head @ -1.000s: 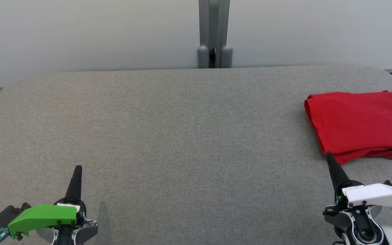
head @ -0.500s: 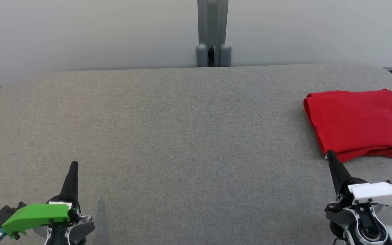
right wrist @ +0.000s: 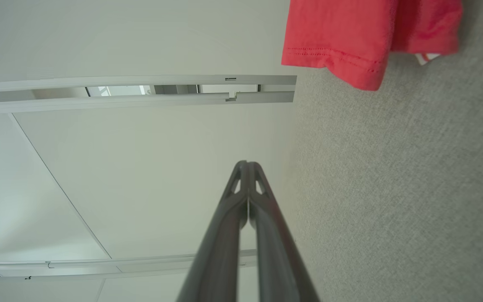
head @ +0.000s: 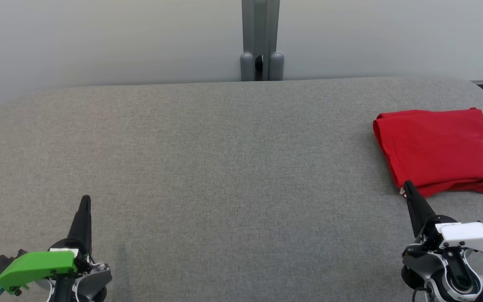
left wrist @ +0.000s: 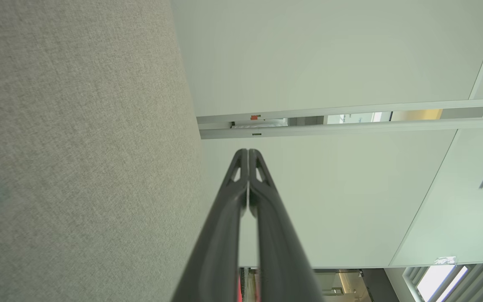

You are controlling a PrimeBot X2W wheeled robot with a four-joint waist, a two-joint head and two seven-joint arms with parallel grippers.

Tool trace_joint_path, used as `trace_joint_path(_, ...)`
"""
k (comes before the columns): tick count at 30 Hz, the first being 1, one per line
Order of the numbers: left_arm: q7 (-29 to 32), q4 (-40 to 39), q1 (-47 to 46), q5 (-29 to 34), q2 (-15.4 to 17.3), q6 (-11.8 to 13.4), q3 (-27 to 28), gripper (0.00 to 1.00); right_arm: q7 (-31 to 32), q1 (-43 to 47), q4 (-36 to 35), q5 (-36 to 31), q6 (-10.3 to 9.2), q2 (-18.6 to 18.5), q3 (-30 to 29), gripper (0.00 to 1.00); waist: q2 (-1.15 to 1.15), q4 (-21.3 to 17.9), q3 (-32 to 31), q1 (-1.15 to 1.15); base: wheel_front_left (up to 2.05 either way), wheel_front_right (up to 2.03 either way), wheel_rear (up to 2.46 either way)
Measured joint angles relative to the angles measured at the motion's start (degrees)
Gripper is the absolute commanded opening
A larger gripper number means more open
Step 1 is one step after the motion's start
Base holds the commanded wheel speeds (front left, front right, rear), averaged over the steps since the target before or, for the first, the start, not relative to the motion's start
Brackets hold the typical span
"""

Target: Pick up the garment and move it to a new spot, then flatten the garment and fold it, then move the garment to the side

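Note:
The garment [head: 440, 151] is red and lies folded into a rectangle at the right side of the grey table [head: 224, 167]; its hem and a small white label show in the right wrist view [right wrist: 350, 37]. My right gripper [head: 407, 185] is shut and empty, its tip just below the garment's near-left corner, whether touching I cannot tell. My left gripper [head: 85, 199] is shut and empty, low at the table's near left. In the wrist views the left gripper [left wrist: 247, 152] and the right gripper [right wrist: 246, 163] have their fingers pressed together.
A pale wall [head: 99, 37] runs behind the table, with a grey vertical post [head: 260, 40] at its middle. The table's far corners are rounded. Grey fabric stretches between the two grippers.
The head view has drifted slightly, so the table and garment sit a little higher in the picture. Both grippers stay shut and the garment lies as before.

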Motion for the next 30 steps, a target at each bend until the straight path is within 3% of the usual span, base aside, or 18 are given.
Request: trace_joint_path(30,0.5,-0.2,-0.4,-1.5,-0.1,-0.4,0.5,0.0,0.4,-0.3,-0.1,1.7,0.0,0.0,-0.2,0.0,0.0,-0.1,0.1,0.0,0.0,0.0,0.0)
